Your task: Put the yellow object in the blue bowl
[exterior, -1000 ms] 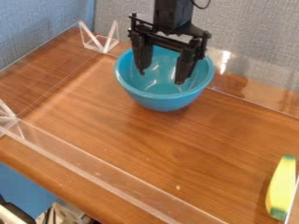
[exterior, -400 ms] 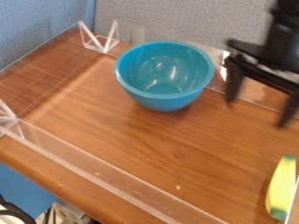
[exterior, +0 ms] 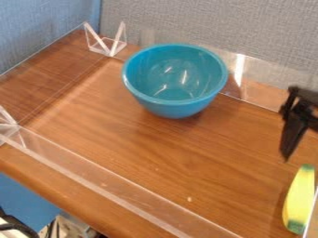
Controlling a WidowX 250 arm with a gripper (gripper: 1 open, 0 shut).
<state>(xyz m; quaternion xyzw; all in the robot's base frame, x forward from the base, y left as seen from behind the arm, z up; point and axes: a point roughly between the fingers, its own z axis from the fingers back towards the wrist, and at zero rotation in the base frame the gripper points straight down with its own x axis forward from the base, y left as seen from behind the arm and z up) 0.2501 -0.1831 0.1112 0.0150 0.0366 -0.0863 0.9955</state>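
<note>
The blue bowl is round, glossy and turquoise; it stands upright on the wooden table toward the back middle, and nothing is in it. The yellow object, a small curved banana-like piece, lies at the right edge near the front, wholly within the frame. Only one dark finger of my gripper shows at the right edge, above the yellow object and well right of the bowl. The other finger is out of frame. Nothing is held.
A low clear acrylic wall runs along the table's front and sides, with a clear panel behind the bowl. Clear triangular brackets stand at the back left corner.
The gripper has swept from over the bowl to the right and slightly toward the front, now mostly out of frame above the yellow object. Bowl and yellow object have stayed put.
</note>
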